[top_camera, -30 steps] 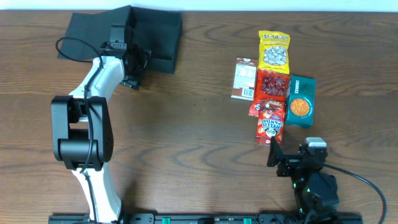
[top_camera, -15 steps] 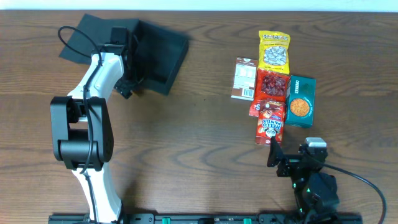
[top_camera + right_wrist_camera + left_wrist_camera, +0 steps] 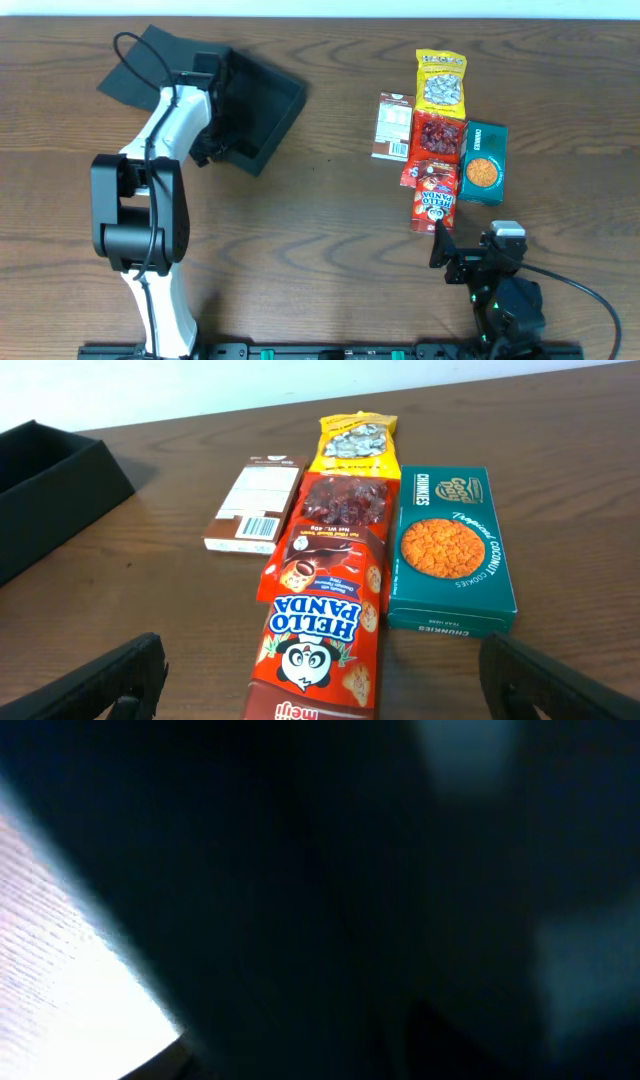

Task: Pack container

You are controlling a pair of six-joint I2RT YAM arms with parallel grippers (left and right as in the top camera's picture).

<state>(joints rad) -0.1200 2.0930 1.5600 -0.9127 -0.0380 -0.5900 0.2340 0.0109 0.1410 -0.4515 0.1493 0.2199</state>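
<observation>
Nearest us, the right gripper point(image 3: 468, 252) hangs released, jaws wide, just short of the Hello Panda packet point(image 3: 434, 197); all snacks remain unpacked. At far left, the container point(image 3: 262, 105) has swung askew and slid toward centre in the past second. The left gripper point(image 3: 205, 135) is at its wall, but we cannot tell whether it is clenched. We judge this repositioning; packing has not begun.

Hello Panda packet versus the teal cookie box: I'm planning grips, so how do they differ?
The Hello Panda packet is a red, rigid carton; the teal cookie box is a rigid carton too. The packet's name reads upside down in the right wrist view; the box's lettering runs sideways. Both lie flat on the table.
</observation>
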